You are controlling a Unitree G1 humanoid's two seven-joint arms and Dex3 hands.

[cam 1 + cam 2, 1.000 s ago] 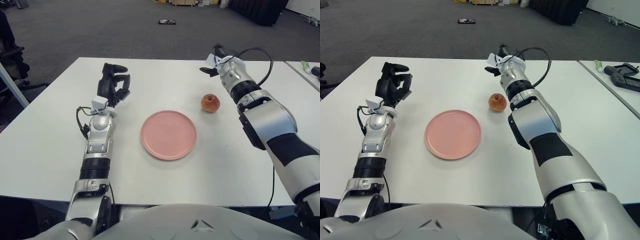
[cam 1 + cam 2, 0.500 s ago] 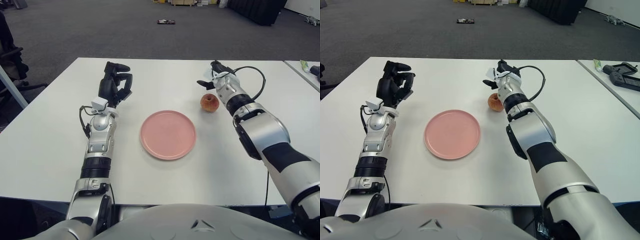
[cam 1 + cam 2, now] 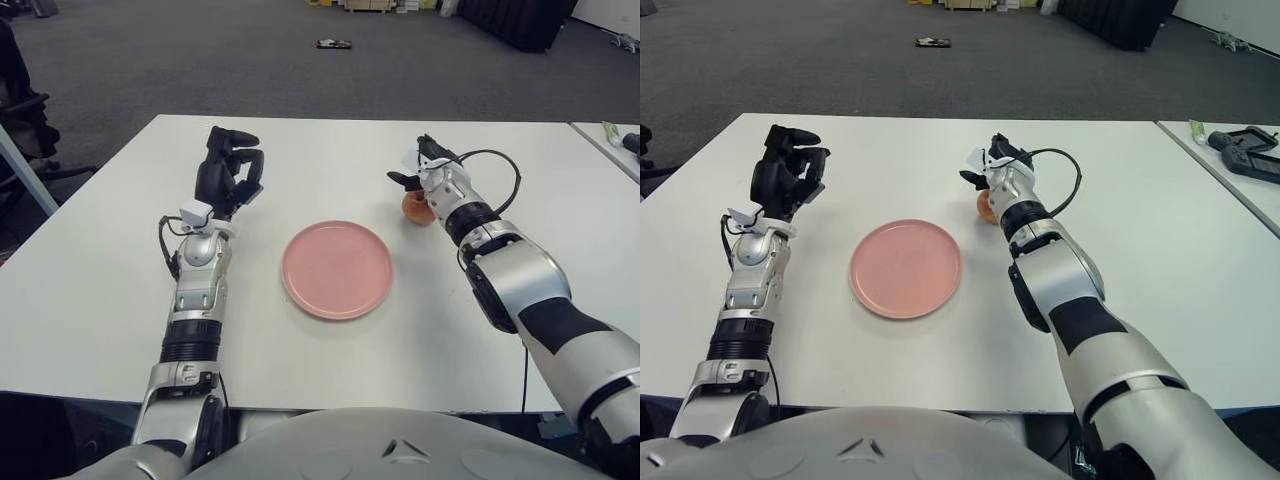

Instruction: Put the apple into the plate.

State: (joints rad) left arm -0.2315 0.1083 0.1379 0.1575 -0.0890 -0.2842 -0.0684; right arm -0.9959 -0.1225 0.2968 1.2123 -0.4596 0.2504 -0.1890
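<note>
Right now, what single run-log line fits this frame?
stage: reaching | right hand: over apple, grasp unclear | apple: on table, right of plate | plate: empty | left hand: left of plate, holding nothing

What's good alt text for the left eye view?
The right robot hand sits over an apple on a white table, just right of an empty pink plate; a grasp isn't clear. The left robot hand shows left of the plate, fingers curled, holding nothing.
</note>
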